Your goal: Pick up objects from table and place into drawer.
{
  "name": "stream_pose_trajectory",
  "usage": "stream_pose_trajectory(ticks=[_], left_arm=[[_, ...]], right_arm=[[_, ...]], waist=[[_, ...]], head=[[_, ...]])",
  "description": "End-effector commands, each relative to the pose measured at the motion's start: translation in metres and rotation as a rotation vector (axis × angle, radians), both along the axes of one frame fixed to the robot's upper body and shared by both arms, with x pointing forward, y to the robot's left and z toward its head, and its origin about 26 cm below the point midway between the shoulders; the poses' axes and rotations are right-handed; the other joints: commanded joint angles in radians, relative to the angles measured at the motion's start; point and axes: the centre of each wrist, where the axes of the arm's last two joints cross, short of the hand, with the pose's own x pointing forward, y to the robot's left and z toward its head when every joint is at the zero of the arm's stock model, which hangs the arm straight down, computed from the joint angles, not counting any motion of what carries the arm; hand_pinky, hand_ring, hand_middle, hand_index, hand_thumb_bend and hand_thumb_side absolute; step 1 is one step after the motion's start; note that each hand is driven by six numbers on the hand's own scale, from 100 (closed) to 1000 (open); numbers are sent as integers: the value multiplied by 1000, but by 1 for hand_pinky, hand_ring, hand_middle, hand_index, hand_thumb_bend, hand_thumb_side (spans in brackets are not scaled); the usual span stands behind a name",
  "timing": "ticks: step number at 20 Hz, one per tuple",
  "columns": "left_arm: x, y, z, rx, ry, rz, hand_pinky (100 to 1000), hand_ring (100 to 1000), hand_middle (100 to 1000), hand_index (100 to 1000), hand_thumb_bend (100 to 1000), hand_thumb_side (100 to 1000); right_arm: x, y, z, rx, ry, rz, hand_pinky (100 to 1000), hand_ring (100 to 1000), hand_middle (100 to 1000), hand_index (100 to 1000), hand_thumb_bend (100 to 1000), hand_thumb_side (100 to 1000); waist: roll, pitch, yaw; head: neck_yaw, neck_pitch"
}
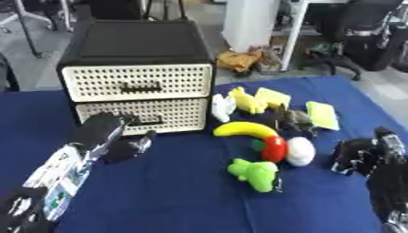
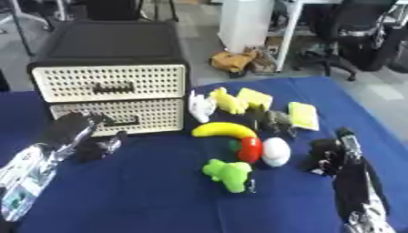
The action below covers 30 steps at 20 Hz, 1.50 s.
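Dark object (image 1: pixel 292 119) behind banana (image 1: pixel 243 129), mid-tablecloth: blurred, perhaps toy animal. Left hand (image 1: pixel 119 136) fingers at lower drawer (image 1: pixel 147 115) indistinct. Right arm cut off by bottom edge.

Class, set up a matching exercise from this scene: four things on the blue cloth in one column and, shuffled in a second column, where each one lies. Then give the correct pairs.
Things
1. banana
2. green toy
3. left hand
4. white round thing

Places
A. nearest the camera among the toys
B. just in front of the lower drawer
C. directly right of the red thing
D. curved above the red thing, close to the drawer unit

Pairs: 1-D, 2-A, 3-B, 4-C
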Motion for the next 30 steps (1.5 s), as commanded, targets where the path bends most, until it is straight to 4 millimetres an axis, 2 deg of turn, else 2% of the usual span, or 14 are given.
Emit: stream_pose_trajectory(ticks=[1, 9, 19, 30], left_arm=[[9, -1, 4, 16, -22, 17, 100, 100, 100, 753, 292, 1000], [12, -2, -7, 51, 10, 3, 100, 100, 100, 748, 288, 1000], [13, -1, -8, 58, 11, 14, 100, 100, 100, 757, 292, 1000], [7, 0, 28, -11, -82, 42, 100, 100, 100, 754, 305, 1000]], right_arm=[[1, -3, 8, -17, -24, 17, 410, 448, 444, 555, 100, 1000], [1, -2, 8, -17, -24, 18, 410, 448, 444, 555, 100, 1000], [1, -2, 8, -16, -24, 18, 410, 448, 444, 555, 100, 1000], [1, -3, 8, -17, -23, 13, 409, 448, 444, 555, 100, 1000]], waist=[[-1, -10, -3], [-1, -10, -4], [-2, -9, -2], [-2, -12, 3]], head=[[7, 5], [7, 6], [6, 5], [4, 5]])
